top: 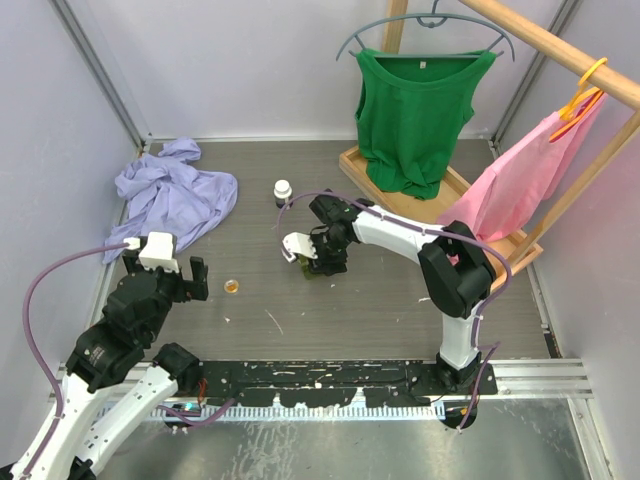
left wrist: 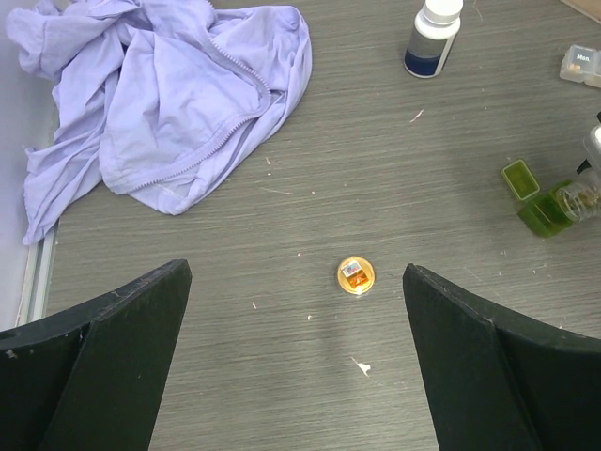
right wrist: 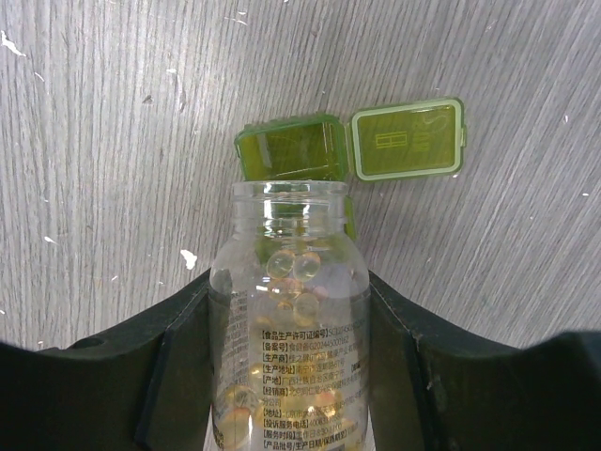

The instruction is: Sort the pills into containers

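Grippers: left gripper (left wrist: 296, 282) wide, empty, nearest me; right gripper (right wrist: 289, 291) clamped on pill bottle (right wrist: 286, 235).
Green case (right wrist: 291, 150): lid open at the bottle's mouth; visible compartment looks empty.
Clear case (left wrist: 577, 64): farther back, apparently shut.
Progress: barely begun, I judge.

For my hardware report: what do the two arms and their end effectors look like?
The left arm and right arm have white links, black joints and a purple cable each. The left end effector and right end effector have black fingers.
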Controlling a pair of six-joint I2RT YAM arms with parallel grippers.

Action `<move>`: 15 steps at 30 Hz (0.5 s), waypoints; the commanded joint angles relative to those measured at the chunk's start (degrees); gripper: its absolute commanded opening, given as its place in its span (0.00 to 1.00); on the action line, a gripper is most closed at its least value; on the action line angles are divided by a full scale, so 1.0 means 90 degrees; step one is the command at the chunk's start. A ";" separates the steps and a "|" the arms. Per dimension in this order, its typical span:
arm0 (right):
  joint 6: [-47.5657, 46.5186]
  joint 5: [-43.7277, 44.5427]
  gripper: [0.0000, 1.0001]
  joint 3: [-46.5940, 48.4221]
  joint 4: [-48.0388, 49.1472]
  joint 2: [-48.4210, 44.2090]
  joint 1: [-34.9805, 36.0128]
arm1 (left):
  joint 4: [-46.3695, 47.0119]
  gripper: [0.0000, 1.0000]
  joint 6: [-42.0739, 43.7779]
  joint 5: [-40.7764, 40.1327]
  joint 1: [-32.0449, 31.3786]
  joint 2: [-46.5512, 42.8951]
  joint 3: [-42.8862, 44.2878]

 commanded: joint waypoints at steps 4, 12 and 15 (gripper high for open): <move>0.0110 0.0267 0.01 0.0357 -0.0136 0.0067 0.0106 | 0.0366 0.98 0.0083 -0.0069 0.0026 0.0028 0.0025; 0.0203 0.0482 0.01 0.0501 -0.0258 0.0148 0.0217 | 0.0366 0.98 0.0093 -0.0058 0.0023 0.0018 0.0025; 0.0209 0.0554 0.01 0.0529 -0.0291 0.0160 0.0252 | 0.0362 0.98 0.0093 -0.0059 0.0026 0.0027 0.0025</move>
